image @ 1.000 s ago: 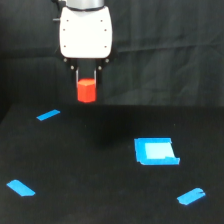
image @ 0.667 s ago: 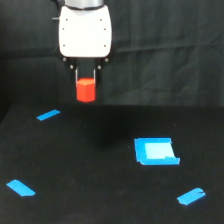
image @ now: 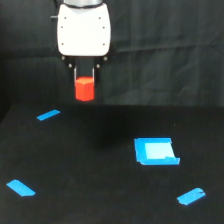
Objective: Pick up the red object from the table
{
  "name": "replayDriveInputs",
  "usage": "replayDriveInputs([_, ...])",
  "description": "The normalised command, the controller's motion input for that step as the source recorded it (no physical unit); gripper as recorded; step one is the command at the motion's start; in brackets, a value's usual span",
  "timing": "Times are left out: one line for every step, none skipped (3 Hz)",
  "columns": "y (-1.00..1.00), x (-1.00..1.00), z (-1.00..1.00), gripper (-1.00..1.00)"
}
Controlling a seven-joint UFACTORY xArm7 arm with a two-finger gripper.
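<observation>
Since the red object (image: 84, 89) hangs clamped between the closed jaws of the gripper (image: 84, 86), clear above the table (image: 100, 200) at 12 o'clock of the scene, well apart from the blue piece (image: 156, 151) at 4 o'clock, pick looks essentially done.

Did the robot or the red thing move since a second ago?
Both moved slightly up and to the left. The end effector still holds the red object up above the table, and the blue square piece and the tape strips lie where they were.
</observation>
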Motion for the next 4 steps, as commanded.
replayDriveInputs([-0.08, 0.02, 0.03, -0.99])
replayDriveInputs([-0.09, -0.05, 0.05, -0.99])
replayDriveInputs([-0.08, 0.01, -0.03, -1.00])
replayDriveInputs([-0.10, 0.01, 0.04, -0.99])
